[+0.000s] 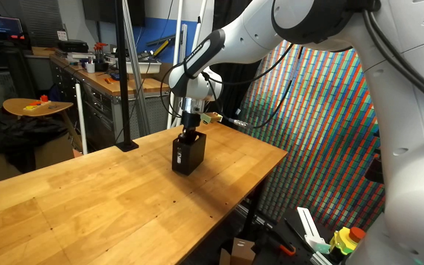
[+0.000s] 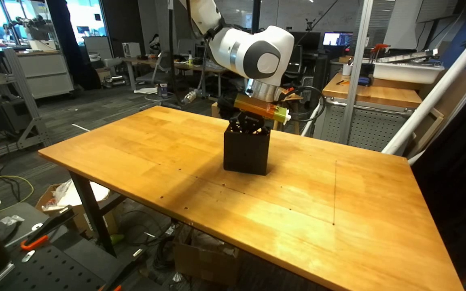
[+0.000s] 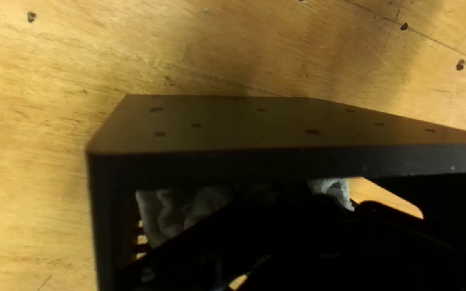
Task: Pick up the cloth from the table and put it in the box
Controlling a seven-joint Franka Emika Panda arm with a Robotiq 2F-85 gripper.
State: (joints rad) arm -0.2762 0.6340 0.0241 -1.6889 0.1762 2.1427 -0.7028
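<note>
The bench, wooden-topped, spans both exterior views and is cropped at their edges. My arm, white with dark grey joints, reaches over it and is likewise cut off by the frame in both exterior views. The black box stands upright on the bench, open at the top; in the wrist view its rim runs out past the right and lower edges. My gripper points down into the box through that opening. The walls conceal its lower end in both exterior views, and in the wrist view its dark parts merge with the black interior, so, though it is shut, I cannot tell whether it has hold of anything thin. An amber-and-yellow housing sits at the end of my arm, just above the box, and in an exterior view hides where gripper and arm join. The cloth, pale grey and rumpled, is inside the box, visible only in the wrist view as patches to either side of my gripper, which with the rim covers the rest. Smallest are the slots in the box's wall, dim and partly obscured, just beside the cloth.
</note>
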